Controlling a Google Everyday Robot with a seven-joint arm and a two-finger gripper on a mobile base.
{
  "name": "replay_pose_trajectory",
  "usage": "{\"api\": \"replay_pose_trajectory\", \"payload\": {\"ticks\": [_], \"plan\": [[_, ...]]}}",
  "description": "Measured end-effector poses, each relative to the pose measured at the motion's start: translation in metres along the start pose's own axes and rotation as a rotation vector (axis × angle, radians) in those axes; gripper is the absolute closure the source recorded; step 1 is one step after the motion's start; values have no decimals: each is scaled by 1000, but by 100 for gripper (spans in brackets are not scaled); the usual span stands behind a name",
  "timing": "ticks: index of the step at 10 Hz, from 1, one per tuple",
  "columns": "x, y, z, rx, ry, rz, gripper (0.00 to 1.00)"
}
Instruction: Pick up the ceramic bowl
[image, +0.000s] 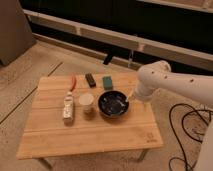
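Note:
The ceramic bowl is round, shallow and glossy black with pale glints inside. It sits right of centre on the wooden table, resting on the surface. My white arm reaches in from the right. The gripper is at the bowl's right rim, close to it; I cannot tell whether it touches the rim. Most of the gripper is hidden behind the arm's bulky wrist.
A small pale beige cup stands just left of the bowl. A white packet lies further left. A red item, a dark block and a green block lie along the back edge. Cables lie on the floor at the right.

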Motion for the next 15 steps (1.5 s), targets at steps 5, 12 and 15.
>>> {"api": "replay_pose_trajectory", "payload": {"ticks": [5, 12, 15], "plan": [[-16, 10, 43, 28, 62, -32, 35], [-8, 38, 103, 61, 193, -107, 38], [-11, 34, 119, 94, 209, -116, 67]]}}
